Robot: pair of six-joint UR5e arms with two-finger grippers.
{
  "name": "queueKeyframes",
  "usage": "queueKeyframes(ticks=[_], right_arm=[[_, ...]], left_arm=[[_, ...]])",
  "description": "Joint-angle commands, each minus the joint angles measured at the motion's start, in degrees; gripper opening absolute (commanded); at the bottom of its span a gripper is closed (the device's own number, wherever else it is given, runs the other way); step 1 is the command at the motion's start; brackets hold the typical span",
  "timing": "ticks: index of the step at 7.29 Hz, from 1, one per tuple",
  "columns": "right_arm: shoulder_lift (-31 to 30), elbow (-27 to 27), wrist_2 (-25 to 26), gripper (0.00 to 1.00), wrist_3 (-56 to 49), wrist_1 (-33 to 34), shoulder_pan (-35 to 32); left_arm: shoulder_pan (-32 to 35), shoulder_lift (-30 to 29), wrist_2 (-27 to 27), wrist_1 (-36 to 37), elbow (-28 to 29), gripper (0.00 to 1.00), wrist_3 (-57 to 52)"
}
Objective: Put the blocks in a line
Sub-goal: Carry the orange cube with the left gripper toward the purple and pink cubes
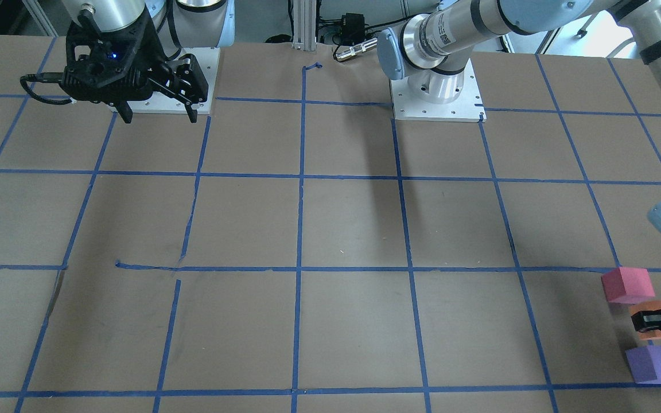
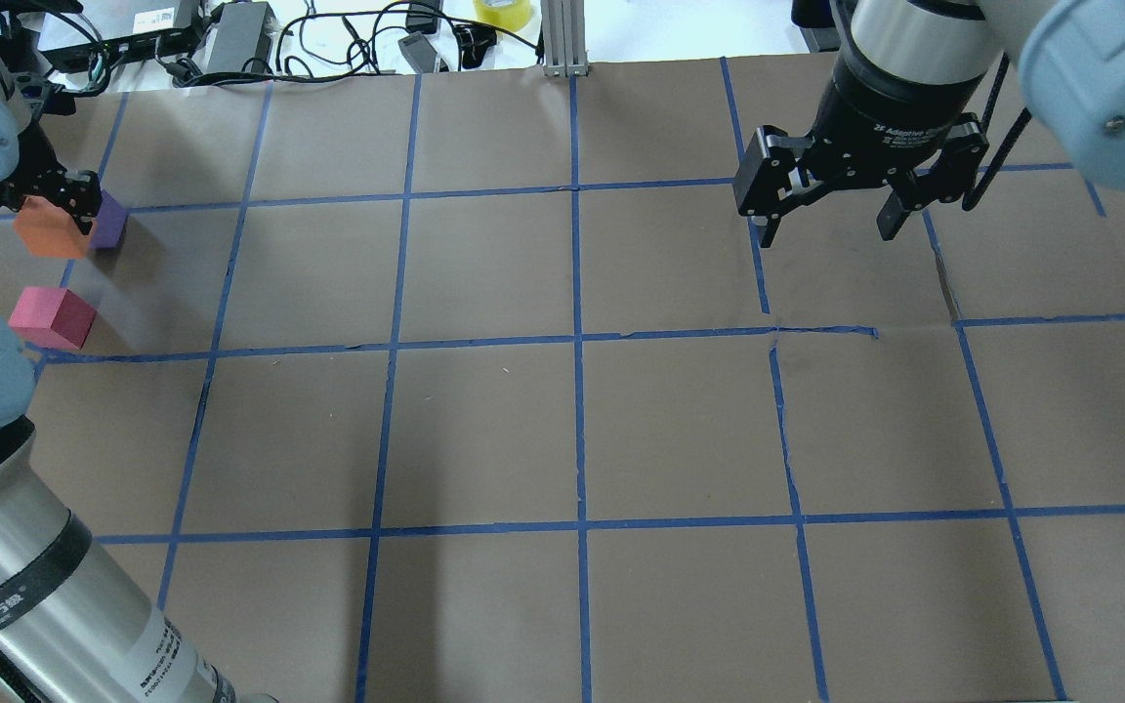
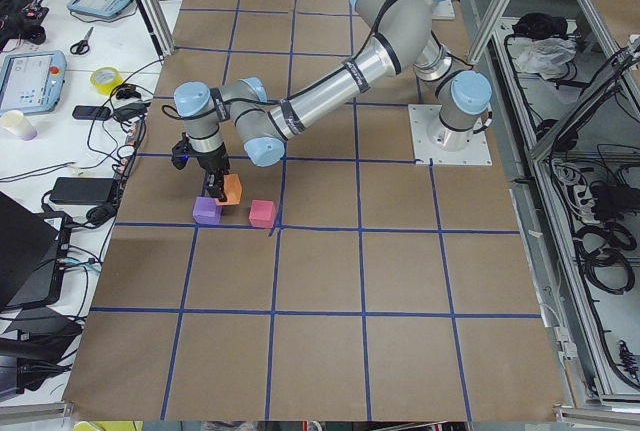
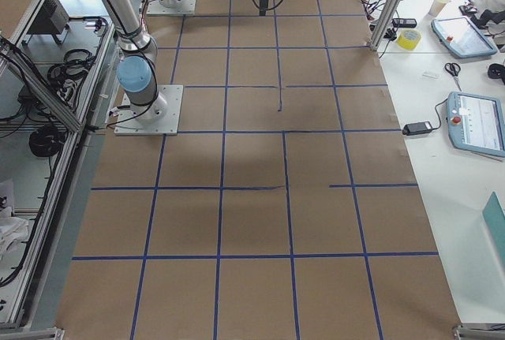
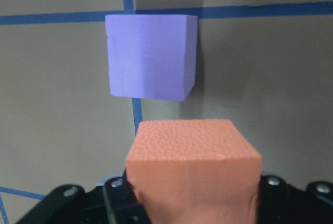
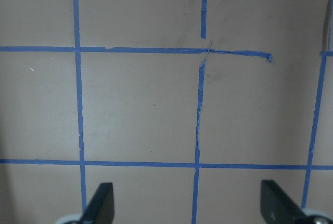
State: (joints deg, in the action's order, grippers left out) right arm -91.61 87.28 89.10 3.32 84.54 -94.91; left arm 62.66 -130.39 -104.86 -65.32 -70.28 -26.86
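Observation:
My left gripper is shut on the orange block at the table's far left end; in the left wrist view the orange block fills the space between the fingers. It is held clear of the table. Just beyond it sits the purple block, on a tape line. The pinkish red block lies a little nearer the robot, apart from the other two. All three blocks also show in the front view: pinkish red, orange, purple. Far off on the right, my right gripper hangs open and empty above the table.
Brown paper with a blue tape grid covers the table. Cables, a tape roll and power bricks lie beyond the far edge. The two arm bases stand on white plates on the robot's side.

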Motion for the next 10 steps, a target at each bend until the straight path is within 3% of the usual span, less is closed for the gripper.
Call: queueKeyframes(ticks=[1, 4, 10], right_arm=[[0.12, 0.00, -0.07, 1.00, -0.07, 0.01, 0.07], [0.21, 0.00, -0.07, 1.00, 0.02, 0.10, 0.16], [0.12, 0.00, -0.07, 1.00, 0.02, 0.01, 0.16]], left_arm=[[-0.44, -2.13, 1.23, 0.10, 3.55, 0.00, -0.38], [-1.84, -2.85, 1.86, -3.47, 2.52, 0.00, -0.47], [-2.02, -1.09, 1.85, -2.71, 1.21, 0.00, -1.09]])
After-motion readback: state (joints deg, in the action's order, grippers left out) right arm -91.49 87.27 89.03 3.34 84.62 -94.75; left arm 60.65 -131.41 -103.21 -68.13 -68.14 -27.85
